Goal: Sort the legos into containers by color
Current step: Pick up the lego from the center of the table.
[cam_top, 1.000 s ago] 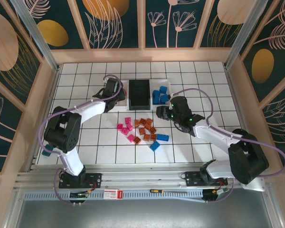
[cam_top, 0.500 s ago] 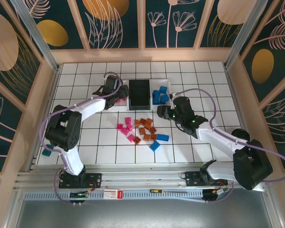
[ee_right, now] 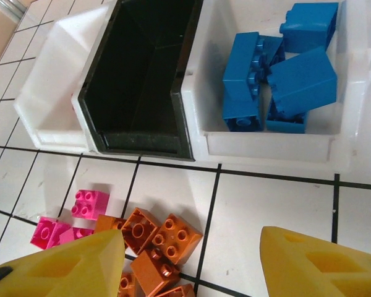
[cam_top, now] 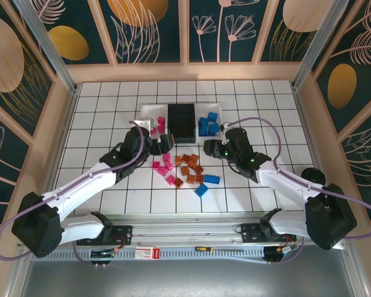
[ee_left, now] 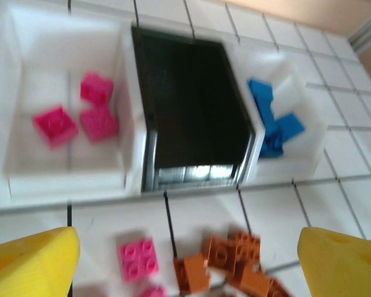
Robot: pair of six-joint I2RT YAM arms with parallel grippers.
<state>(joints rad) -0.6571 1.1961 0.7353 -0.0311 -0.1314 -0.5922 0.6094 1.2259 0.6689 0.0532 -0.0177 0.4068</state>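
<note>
The left arm (cam_top: 80,185) and the right arm (cam_top: 284,182) are built of white tubular links joined by chunky black joint housings, on black bases (cam_top: 105,236). A lilac cable (cam_top: 250,118) loops loosely along each arm. The fingers (ee_left: 28,263) are bright yellow wedges with blunt, rounded tips.

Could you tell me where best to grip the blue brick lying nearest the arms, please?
Take the blue brick across two opposite flat sides, coming straight down from above. It lies flat, turned diagonal to the tiles, so the jaws should probably turn to match.
</note>
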